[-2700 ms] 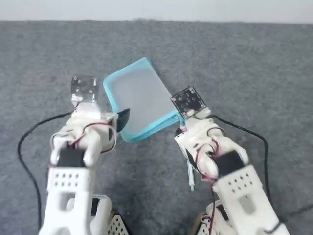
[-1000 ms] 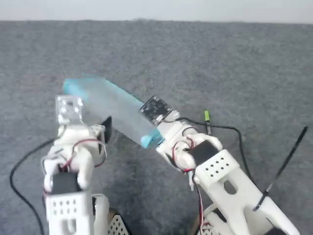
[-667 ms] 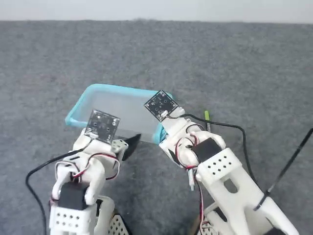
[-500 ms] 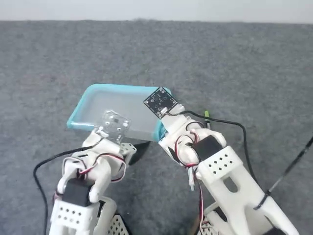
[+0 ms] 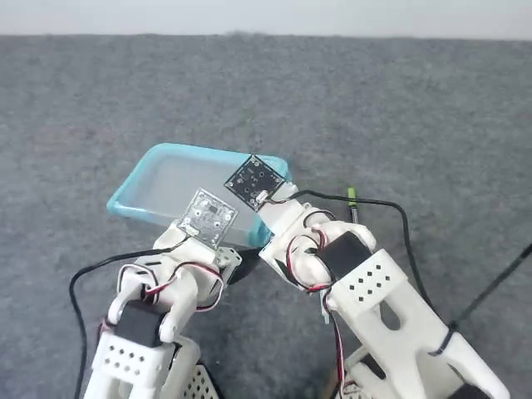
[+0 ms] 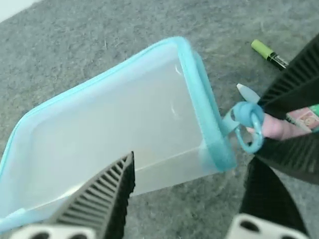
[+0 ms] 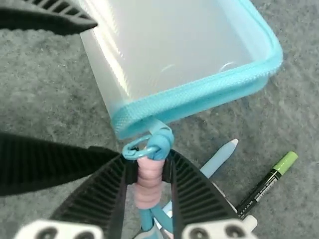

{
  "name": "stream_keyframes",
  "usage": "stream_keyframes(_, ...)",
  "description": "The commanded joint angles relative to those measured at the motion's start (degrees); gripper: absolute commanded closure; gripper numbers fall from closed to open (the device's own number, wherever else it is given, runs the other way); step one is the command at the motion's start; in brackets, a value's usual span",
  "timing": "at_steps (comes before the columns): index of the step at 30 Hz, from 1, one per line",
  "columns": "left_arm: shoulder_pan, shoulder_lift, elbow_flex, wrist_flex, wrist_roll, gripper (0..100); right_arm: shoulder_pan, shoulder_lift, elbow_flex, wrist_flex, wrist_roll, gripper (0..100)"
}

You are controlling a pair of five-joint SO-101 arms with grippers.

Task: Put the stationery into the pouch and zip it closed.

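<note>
The translucent flat pouch with a turquoise zip border (image 5: 187,179) lies on the grey felt surface (image 5: 416,108), its long axis running across in front of both arms. Its pink zip pull on a turquoise ring (image 7: 149,175) is at the end corner nearest the right gripper (image 7: 147,164), which pinches it. The left gripper (image 6: 193,164) hangs spread over the pouch's near long edge. A green-capped black marker (image 7: 266,180) and a pale blue pen (image 7: 218,155) lie outside the pouch, just beside the right gripper.

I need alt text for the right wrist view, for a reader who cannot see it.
The right end effector grips the pink zip pull of a translucent, teal-edged pouch. Nearby, a pale blue pen and a green-capped marker lie on grey carpet.
</note>
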Motion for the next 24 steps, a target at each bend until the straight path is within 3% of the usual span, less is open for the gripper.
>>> stream_keyframes(1,0.0,1.1,-0.3,-4.8,-0.2,67,-1.7,-0.7,-3.4,1.0,-1.3,99.2)
stream_keyframes(7,-5.5,1.1,-0.2,-8.4,3.8,67,-2.0,-0.7,-3.4,0.7,-3.7,99.2)
stream_keyframes(16,-6.2,1.1,2.5,-11.8,4.3,67,-1.5,-0.8,-3.4,1.1,-3.7,99.2)
stream_keyframes(24,-12.7,0.7,2.5,-12.0,4.3,69,4.2,-0.2,-3.0,0.8,-2.6,99.2)
